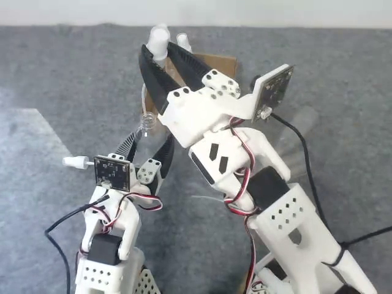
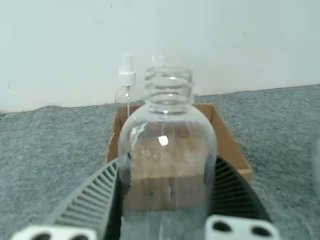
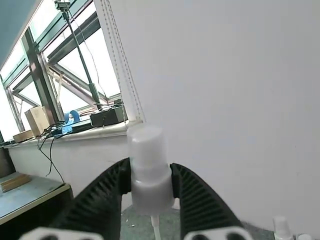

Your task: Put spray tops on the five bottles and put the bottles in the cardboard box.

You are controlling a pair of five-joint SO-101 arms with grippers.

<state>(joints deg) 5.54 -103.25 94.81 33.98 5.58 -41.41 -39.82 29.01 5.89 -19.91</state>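
As left fingers [image 2: 95,200] grip it, clear uncapped bottle [image 2: 167,150], maybe empty

Grey felt-like cloth covers the counter [image 1: 61,73], which meets a plain white wall [image 2: 225,35]. Daylight comes through a dark-framed window [image 3: 75,60]; its sill [image 3: 95,131] carries a black box [image 3: 107,117], a brown box [image 3: 37,120] and trailing cables [image 3: 47,150]

A lab or workshop: cabled gear [image 3: 107,116] on the windowsill [image 3: 100,131], grey felt-covered table [image 1: 61,92].
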